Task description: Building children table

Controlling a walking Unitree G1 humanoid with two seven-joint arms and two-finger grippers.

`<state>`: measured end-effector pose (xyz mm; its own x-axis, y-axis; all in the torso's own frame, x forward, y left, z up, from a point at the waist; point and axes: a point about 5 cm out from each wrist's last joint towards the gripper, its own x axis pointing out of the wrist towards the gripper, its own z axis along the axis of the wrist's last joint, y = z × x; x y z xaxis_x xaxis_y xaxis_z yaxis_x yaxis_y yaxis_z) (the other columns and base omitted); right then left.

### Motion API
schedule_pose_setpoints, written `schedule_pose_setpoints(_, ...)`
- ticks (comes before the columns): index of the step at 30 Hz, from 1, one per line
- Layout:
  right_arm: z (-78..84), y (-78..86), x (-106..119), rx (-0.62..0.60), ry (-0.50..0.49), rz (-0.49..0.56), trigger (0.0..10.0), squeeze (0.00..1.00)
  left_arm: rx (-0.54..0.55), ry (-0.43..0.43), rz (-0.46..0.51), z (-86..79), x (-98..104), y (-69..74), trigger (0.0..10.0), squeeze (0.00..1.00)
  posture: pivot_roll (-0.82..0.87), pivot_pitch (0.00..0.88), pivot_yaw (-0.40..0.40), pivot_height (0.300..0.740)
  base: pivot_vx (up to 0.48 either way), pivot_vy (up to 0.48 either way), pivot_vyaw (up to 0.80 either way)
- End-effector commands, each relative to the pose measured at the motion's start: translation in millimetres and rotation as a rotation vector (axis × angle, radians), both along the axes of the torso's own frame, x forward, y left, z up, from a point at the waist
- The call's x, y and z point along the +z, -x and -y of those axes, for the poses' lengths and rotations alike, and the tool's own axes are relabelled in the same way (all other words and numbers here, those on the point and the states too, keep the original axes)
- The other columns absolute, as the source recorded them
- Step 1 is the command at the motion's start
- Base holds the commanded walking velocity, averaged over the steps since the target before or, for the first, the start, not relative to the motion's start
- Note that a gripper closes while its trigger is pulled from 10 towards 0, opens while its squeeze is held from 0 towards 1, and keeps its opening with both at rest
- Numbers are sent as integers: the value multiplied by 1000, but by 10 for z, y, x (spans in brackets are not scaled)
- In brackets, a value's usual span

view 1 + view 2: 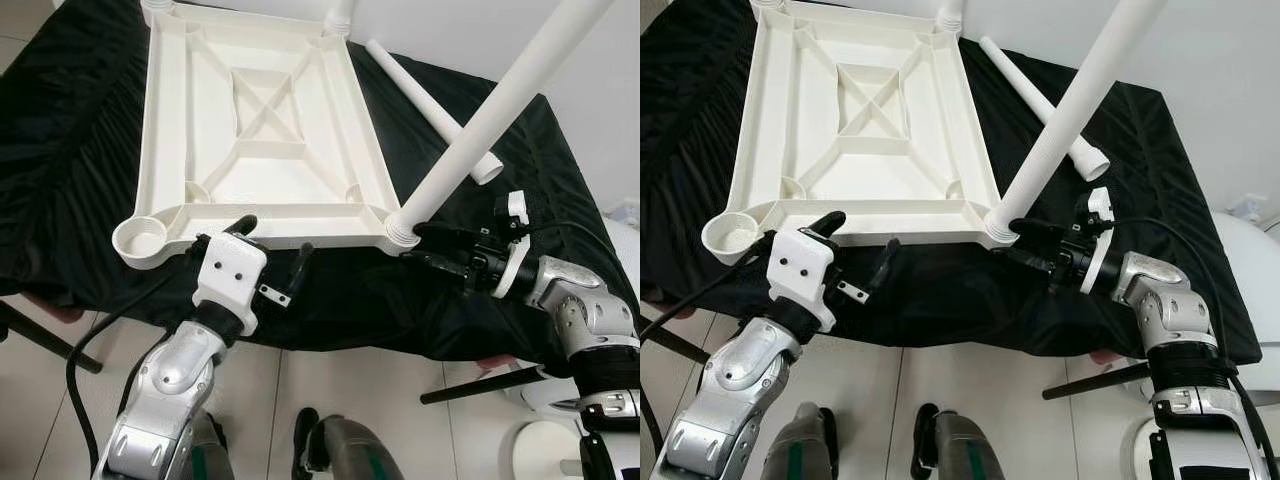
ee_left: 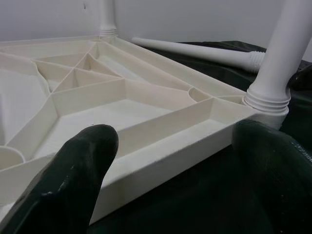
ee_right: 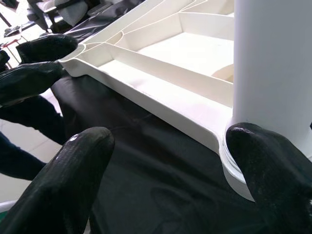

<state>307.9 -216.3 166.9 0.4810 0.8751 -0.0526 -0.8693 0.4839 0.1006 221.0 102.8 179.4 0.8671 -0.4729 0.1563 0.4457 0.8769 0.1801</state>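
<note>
Right gripper (image 1: pixel 418 243), jaws apart, at the base of the leg (image 1: pixel 490 118) in the upturned tabletop (image 1: pixel 250 130); left gripper (image 1: pixel 272 254) open at its near edge

indoor room | tiled floor (image 1: pixel 300 400) | white wall (image 1: pixel 600 60) | black-draped table (image 1: pixel 80 120)

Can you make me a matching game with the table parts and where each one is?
Things:
1. tabletop
2. standing leg
3. loose leg
4. near-left corner socket

Places or states:
A. lying flat on the black cloth
B. empty, no leg in it
C. upside down, ribs facing up
D. upright in the near-right corner

Pairs: 1-C, 2-D, 3-A, 4-B
</note>
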Motion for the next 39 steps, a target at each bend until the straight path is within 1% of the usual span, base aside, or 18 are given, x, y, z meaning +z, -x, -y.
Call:
schedule_pose_setpoints(1, 203, -16, 173, -111, -6, 86, 10000, 0, -94, -12, -30, 77, -43, 49, 10000, 0, 84, 168, -148, 740, 0, 0, 0)
schedule_pose_setpoints(2, 203, -16, 173, -111, -6, 86, 10000, 0, -94, -12, -30, 77, -43, 49, 10000, 0, 84, 168, -148, 740, 0, 0, 0)
schedule_pose_setpoints(4, 321, 25, 176, -164, -3, 96, 10000, 0, -108, -9, -37, 91, -51, 37, 10000, 0, 68, 166, -137, 740, 0, 0, 0)
schedule_pose_setpoints(8, 358, 37, 176, -180, -3, 98, 10000, 0, -112, -9, -37, 95, -53, 31, 10000, 0, 58, 166, -130, 740, 0, 0, 0)
schedule_pose_setpoints(10, 549, 122, 174, -274, -3, 116, 10000, 0, -150, -12, -44, 131, -59, 9, 10000, 0, 35, 166, -107, 740, 0, 0, 0)
schedule_pose_setpoints(14, 590, 146, 174, -296, -3, 121, 10000, 0, -157, -12, -45, 137, -59, 5, 10000, 0, 32, 167, -103, 740, 0, 0, 0)
schedule_pose_setpoints(19, 738, 220, 156, -389, -5, 139, 10000, 0, -178, -15, -52, 151, -67, 12, 10000, 0, 16, 169, -84, 740, 0, 0, 0)
schedule_pose_setpoints(20, 804, 241, 153, -430, -2, 148, 10000, 0, -187, -17, -56, 158, -73, 17, 10000, 0, 11, 172, -78, 740, 0, 0, 0)
schedule_pose_setpoints(23, 804, 241, 153, -430, -2, 148, 10000, 0, -187, -17, -56, 158, -73, 17, 10000, 0, 11, 172, -78, 740, 0, 0, 0)
schedule_pose_setpoints(24, 871, 255, 154, -478, -1, 156, 10000, 0, -195, -18, -59, 163, -78, 19, 10000, 0, 8, 173, -75, 740, 0, 0, 0)
schedule_pose_setpoints(27, 885, 292, 147, -496, -11, 156, 10000, 0, -209, -28, -61, 171, -84, 15, 10000, 0, 6, 175, -71, 740, 0, 0, 0)
schedule_pose_setpoints(29, 685, 403, 106, -375, -16, 126, 10000, 0, -213, -30, -60, 169, -77, -12, 10000, 0, 6, 174, -72, 740, 0, 0, 0)
schedule_pose_setpoints(30, 685, 403, 106, -375, -16, 126, 10000, 0, -213, -30, -60, 169, -77, -12, 10000, 0, 6, 174, -72, 740, 0, 0, 0)
schedule_pose_setpoints(31, 573, 465, 84, -311, -14, 111, 10000, 0, -213, -30, -60, 166, -73, -29, 10000, 0, 6, 174, -72, 740, 0, 0, 0)
schedule_pose_setpoints(32, 573, 465, 84, -311, -14, 111, 10000, 0, -213, -30, -60, 166, -73, -29, 10000, 0, 6, 174, -72, 740, 0, 0, 0)
schedule_pose_setpoints(34, 356, 580, 49, -209, 2, 108, 10000, 0, -213, -36, -54, 161, -63, -68, 10000, 0, 7, 176, -75, 740, 0, 0, 0)
schedule_pose_setpoints(37, 171, 665, 19, -173, -20, 99, 10000, 0, -197, -52, -36, 135, -42, -156, 10000, 0, 6, 177, -76, 740, 0, 0, 0)
schedule_pose_setpoints(39, 143, 684, 6, -174, -25, 96, 10000, 0, -192, -57, -32, 127, -33, -185, 10000, 0, 8, 177, -78, 740, 0, 0, 0)
